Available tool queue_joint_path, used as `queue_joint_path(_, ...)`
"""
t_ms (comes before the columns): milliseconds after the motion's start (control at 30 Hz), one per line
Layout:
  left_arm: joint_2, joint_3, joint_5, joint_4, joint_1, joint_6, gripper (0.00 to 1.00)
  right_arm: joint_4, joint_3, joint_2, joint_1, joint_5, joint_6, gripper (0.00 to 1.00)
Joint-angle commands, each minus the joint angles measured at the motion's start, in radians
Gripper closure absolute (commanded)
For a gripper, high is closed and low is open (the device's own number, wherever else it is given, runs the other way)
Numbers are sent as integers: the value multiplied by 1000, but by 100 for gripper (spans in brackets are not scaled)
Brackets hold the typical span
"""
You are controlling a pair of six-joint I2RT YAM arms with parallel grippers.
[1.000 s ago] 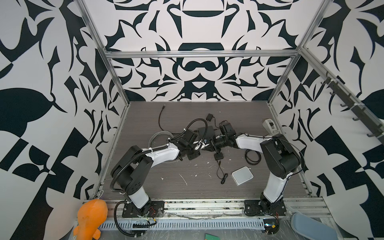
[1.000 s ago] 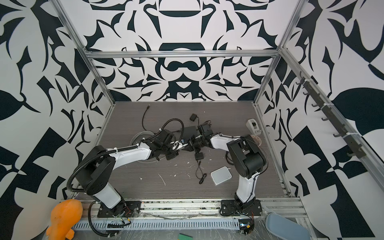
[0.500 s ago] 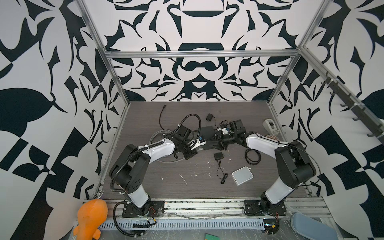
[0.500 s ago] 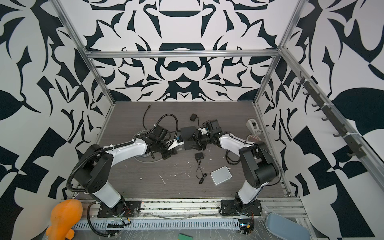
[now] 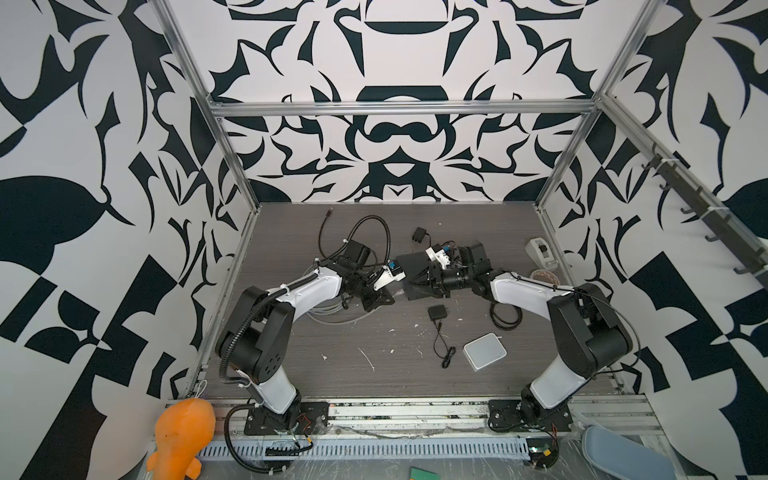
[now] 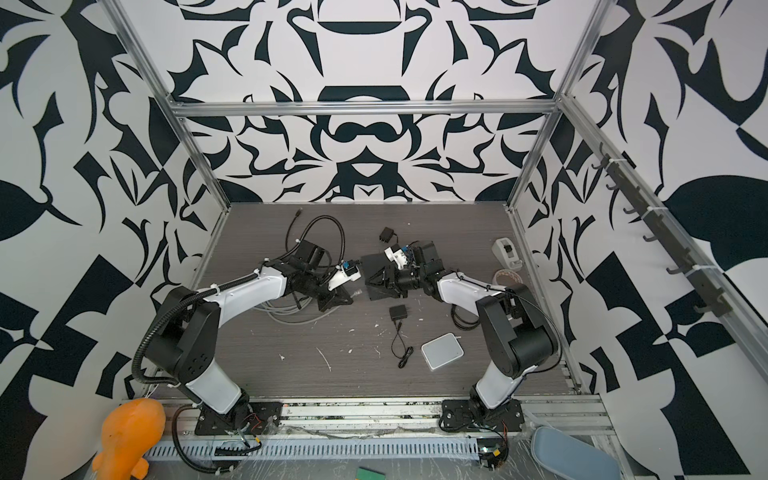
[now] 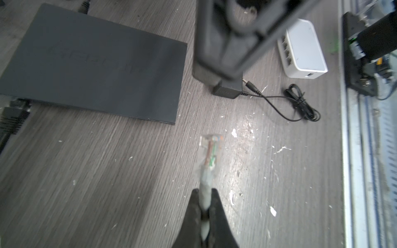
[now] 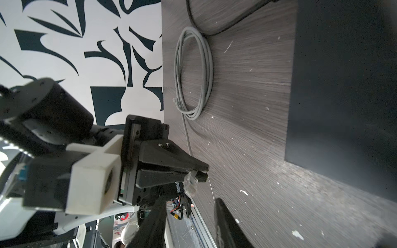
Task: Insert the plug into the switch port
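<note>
We see the left gripper clamped on the grey Ethernet cable, just behind its clear plug. The plug hangs near a corner of the black switch, not touching it. The right gripper hovers just beside the switch, jaws apart and empty. The switch port we cannot make out.

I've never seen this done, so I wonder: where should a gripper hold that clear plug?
Probably just behind the plug, on its grey cable, coming from the rear. The plug's front end must stay bare for insertion, and the left gripper is shut on the cable exactly so.
</note>
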Motion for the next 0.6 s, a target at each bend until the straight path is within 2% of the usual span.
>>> queue_joint_path(0,26,36,104,-76,18,36,100,-22,44,-9,21,-14,-138,60)
queue_joint_path(100,32,43,101,-85,21,43,100,-79,66,4,25,12,-175,60)
queue_joint_path(333,31,51,117,-109,30,56,100,19,61,18,44,-5,-14,58)
queue_joint_path(467,36,55,142,-116,37,64,100,-93,89,0,66,36,-119,58)
queue_joint_path(567,45,69,143,-137,41,76,100,-104,108,26,70,42,-133,61)
